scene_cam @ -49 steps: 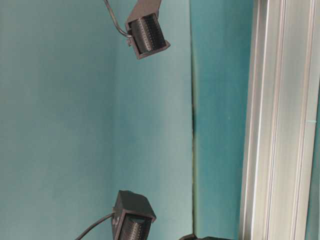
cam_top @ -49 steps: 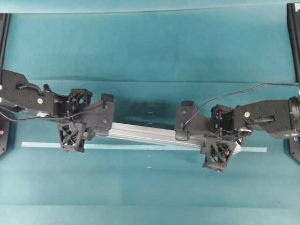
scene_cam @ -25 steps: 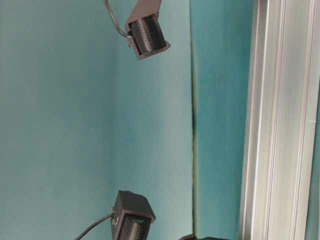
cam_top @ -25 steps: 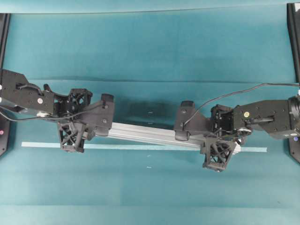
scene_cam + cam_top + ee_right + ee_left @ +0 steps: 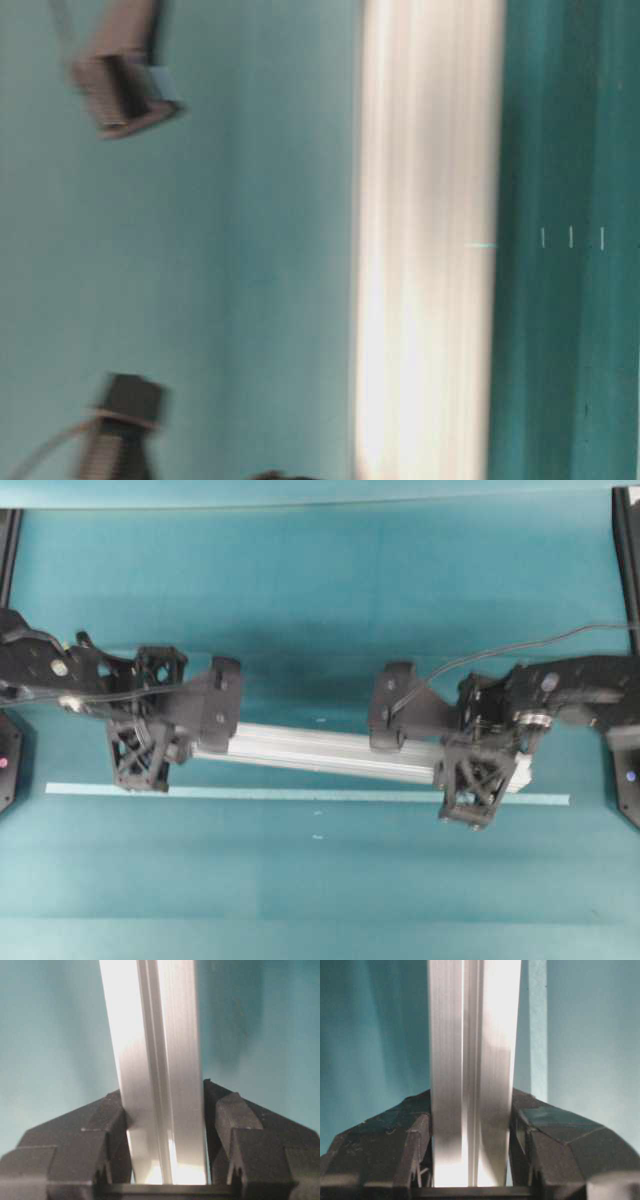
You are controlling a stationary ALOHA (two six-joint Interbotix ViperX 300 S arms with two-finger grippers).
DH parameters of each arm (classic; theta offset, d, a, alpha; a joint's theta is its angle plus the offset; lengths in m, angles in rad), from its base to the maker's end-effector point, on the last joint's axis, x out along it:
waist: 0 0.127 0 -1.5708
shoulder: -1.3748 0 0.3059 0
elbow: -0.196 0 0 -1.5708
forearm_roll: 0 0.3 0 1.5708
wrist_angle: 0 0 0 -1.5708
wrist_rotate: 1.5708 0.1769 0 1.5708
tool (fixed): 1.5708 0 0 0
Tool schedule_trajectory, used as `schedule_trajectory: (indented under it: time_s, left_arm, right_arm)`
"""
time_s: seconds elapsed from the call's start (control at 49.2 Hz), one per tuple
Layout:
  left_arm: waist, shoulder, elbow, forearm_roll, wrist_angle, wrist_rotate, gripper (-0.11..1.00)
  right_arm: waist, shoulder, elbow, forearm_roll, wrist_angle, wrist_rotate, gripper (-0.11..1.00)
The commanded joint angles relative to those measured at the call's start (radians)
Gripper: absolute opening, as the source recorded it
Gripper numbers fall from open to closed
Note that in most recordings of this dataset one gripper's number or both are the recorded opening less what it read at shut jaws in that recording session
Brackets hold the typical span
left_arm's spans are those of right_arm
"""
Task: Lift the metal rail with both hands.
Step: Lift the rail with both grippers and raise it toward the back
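Note:
The metal rail [image 5: 310,750] is a long silver grooved bar, held between both grippers and lying almost level across the middle of the overhead view. My left gripper [image 5: 150,722] is shut on its left end, and the left wrist view shows the rail [image 5: 475,1060] clamped between the black fingers [image 5: 415,1150]. My right gripper [image 5: 480,748] is shut on its right end, and the rail [image 5: 155,1050] fills the jaw gap in the right wrist view. The rail [image 5: 425,250] is a blurred bright band in the table-level view.
A thin pale-teal tape strip [image 5: 300,794] lies on the teal table just in front of the rail. Black arm bases stand at the left edge [image 5: 8,770] and right edge [image 5: 628,780]. Two blurred dark boxy parts with cables [image 5: 120,90] show in the table-level view.
Both grippers have moved with the rail held between them. In the overhead view it has shifted away from the tape strip. In the table-level view it has moved left and blurs with motion.

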Motion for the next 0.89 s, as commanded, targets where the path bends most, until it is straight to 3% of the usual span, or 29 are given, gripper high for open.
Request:
schedule_trajectory:
  time_s: [0.0,0.345,0.731,0.873]
  left_arm:
    - [-0.003,-0.058,-0.081,0.003,0.052,-0.003,0.31]
    - [-0.017,-0.114,-0.305,0.006,0.400,-0.018,0.31]
    - [-0.074,-0.115,-0.555,0.006,0.621,-0.107,0.31]
    - [-0.100,-0.115,-0.635,0.006,0.687,-0.133,0.31]
  right_arm:
    - [-0.015,-0.043,-0.067,0.011,0.055,0.000,0.39]
    - [-0.028,-0.110,-0.242,0.011,0.278,0.005,0.39]
    - [-0.028,-0.114,-0.482,0.006,0.482,0.009,0.39]
    - [-0.028,-0.110,-0.575,-0.029,0.571,0.006,0.39]
